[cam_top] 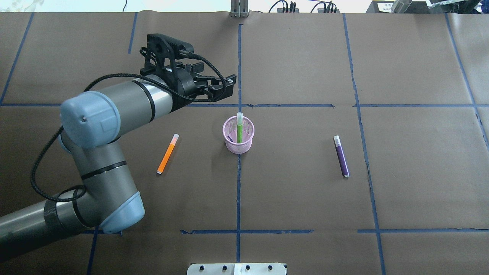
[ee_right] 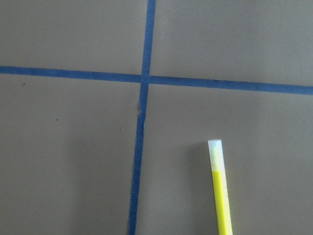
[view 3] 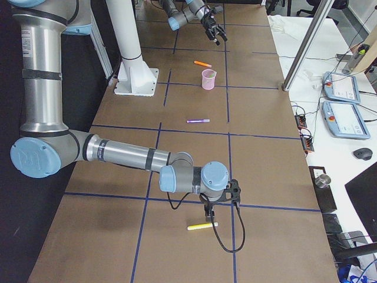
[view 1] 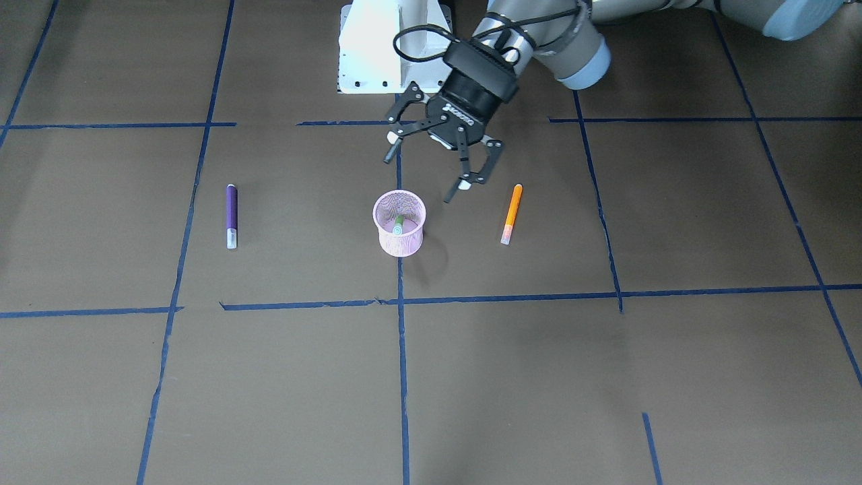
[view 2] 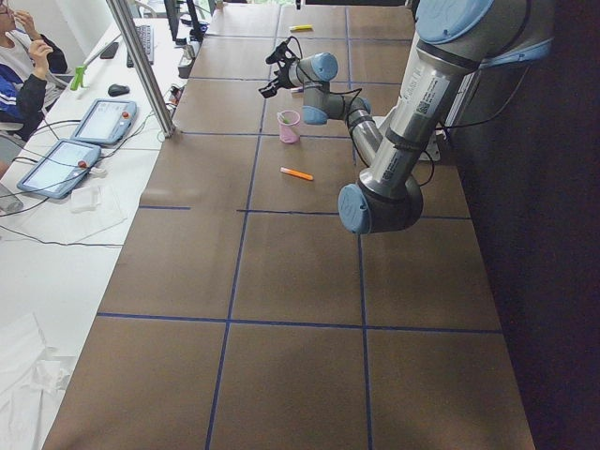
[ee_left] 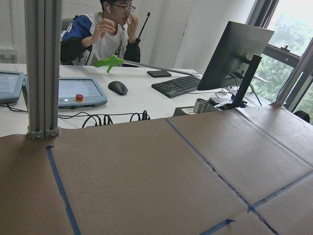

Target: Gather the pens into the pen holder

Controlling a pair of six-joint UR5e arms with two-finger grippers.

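Overhead exterior shows the pink wire-mesh pen holder (cam_top: 238, 148) upright at the middle of the bench (cam_top: 305, 183), on one of the blue tape lines (cam_top: 238, 191) that mark the brown paper cover. A green pen (cam_top: 239, 130) stands inside it, leaning, with its pale cap end up over the far rim. An orange pen (cam_top: 168, 153) lies flat on the holder's robot-left side and a purple pen (cam_top: 341, 156) lies flat on its robot-right side. Both are well apart from the cup, with their pale caps pointing away from the robot. The left pincer (view 1: 419, 180) hangs in the air near the holder, toward the orange pen's side, with its jaws spread wide and gripping nothing. White lettering (view 1: 465, 114) on its black body is too small to read. Far along the bench, at the robot's right end, a yellow pen (view 3: 202, 226) lies flat. In the right wrist-mounted view its pale cap sits just beside a tape crossing without touching the tape. The right pincer (view 3: 208, 217) points down just over this pen — whether its jaws are apart or closed I cannot tell, since only the side view shows it. Dark lettering on the arms' tubes is also illegible. The left wrist-mounted view shows a person seated at a white desk beyond the bench edge, with a monitor, a keyboard and a mouse on the desk.
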